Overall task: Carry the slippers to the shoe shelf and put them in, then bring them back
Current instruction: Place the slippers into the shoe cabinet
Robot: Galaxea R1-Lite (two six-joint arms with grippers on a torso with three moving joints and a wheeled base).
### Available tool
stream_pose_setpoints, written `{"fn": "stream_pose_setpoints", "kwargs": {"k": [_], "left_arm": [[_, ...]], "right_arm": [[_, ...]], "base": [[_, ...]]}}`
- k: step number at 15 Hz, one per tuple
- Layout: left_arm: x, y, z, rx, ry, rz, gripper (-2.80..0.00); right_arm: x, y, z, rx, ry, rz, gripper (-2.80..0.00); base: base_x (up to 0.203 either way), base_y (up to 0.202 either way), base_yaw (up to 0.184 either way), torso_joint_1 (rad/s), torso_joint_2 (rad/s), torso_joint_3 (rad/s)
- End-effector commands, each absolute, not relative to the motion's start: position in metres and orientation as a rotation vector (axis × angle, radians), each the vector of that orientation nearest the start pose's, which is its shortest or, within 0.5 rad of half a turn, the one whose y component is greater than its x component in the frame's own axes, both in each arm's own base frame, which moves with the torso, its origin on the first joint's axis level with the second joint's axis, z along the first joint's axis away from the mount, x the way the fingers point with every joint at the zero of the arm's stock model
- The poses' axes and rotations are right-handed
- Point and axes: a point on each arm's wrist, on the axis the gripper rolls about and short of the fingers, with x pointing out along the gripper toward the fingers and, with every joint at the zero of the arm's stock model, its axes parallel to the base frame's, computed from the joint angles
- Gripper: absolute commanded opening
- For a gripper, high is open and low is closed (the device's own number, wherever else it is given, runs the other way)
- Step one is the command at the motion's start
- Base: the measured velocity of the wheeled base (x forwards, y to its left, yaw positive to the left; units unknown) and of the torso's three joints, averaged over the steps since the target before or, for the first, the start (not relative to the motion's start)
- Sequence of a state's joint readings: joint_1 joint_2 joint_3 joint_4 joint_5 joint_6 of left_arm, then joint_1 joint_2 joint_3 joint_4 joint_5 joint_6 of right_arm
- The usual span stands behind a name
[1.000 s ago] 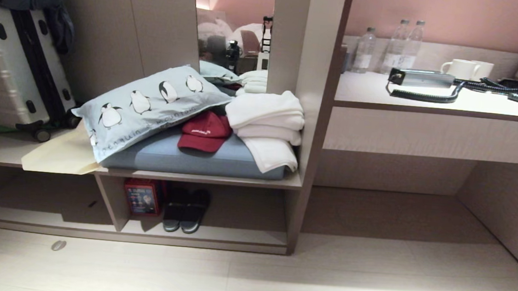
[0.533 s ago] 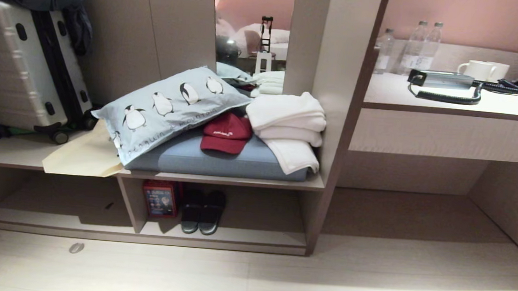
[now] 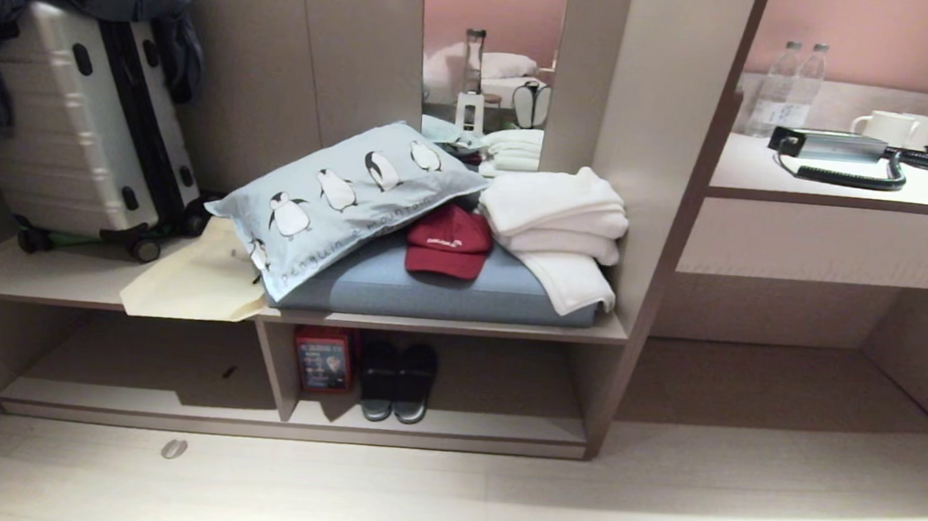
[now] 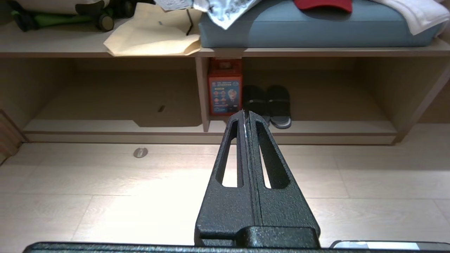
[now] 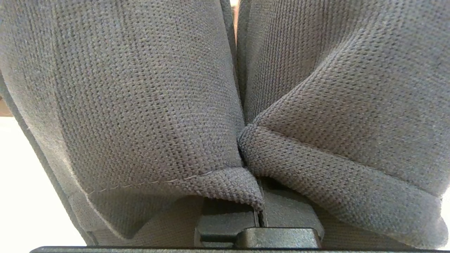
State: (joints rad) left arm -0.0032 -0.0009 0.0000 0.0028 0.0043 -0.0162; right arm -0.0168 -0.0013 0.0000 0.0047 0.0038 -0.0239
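Grey-blue knitted slippers (image 5: 225, 105) are pinched together at their inner edges by the right gripper (image 5: 258, 211), filling its wrist view. Pale wood-grain shoe shelf (image 3: 433, 436) is seen low ahead, where a blacker pair (image 3: 398, 380) is stood beside a red box (image 3: 324, 359). Left gripper (image 4: 246, 117) is held above the floor (image 3: 494, 503), fingers pressed together, nothing between.

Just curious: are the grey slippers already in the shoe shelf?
Not yet. The slippers hang in the right tool, filling its camera; the shoe shelf holds another dark pair.
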Motion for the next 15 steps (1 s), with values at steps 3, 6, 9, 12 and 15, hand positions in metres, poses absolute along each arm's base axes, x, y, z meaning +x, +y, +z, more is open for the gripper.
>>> {"fn": "stream_pose_setpoints", "kwargs": {"k": [3,6,9,12,15], "left_arm": [[-0.0227,0.0002,0.0747,-0.017,0.005,0.002,-2.8],[-0.0227,0.0002,0.0747,-0.012,0.005,0.002,-2.8],[-0.0227,0.0001,0.0747,-0.009,0.005,0.0,-2.8],[-0.0227,0.0002,0.0747,-0.011,0.005,0.002,-2.8],[-0.0227,0.0002,0.0747,-0.012,0.005,0.002,-2.8]], "right_arm": [[-0.023,0.0005,0.0749,-0.025,0.002,-0.012,-2.8],[-0.023,0.0005,0.0749,-0.025,0.002,-0.012,-2.8],[-0.023,0.0005,0.0749,-0.025,0.002,-0.011,-2.8],[-0.023,0.0005,0.0749,-0.025,0.002,-0.011,-2.8],[-0.023,0.0005,0.0749,-0.025,0.002,-0.014,-2.8]], "base": [[0.0,0.196,-0.001,-0.001,0.0,0.002],[0.0,0.196,-0.002,0.002,0.0,0.004],[0.0,0.115,-0.004,0.002,0.0,0.003],[0.0,0.0,0.0,0.002,0.0,-0.036],[0.0,0.0,0.0,0.0,0.0,-0.182]]}}
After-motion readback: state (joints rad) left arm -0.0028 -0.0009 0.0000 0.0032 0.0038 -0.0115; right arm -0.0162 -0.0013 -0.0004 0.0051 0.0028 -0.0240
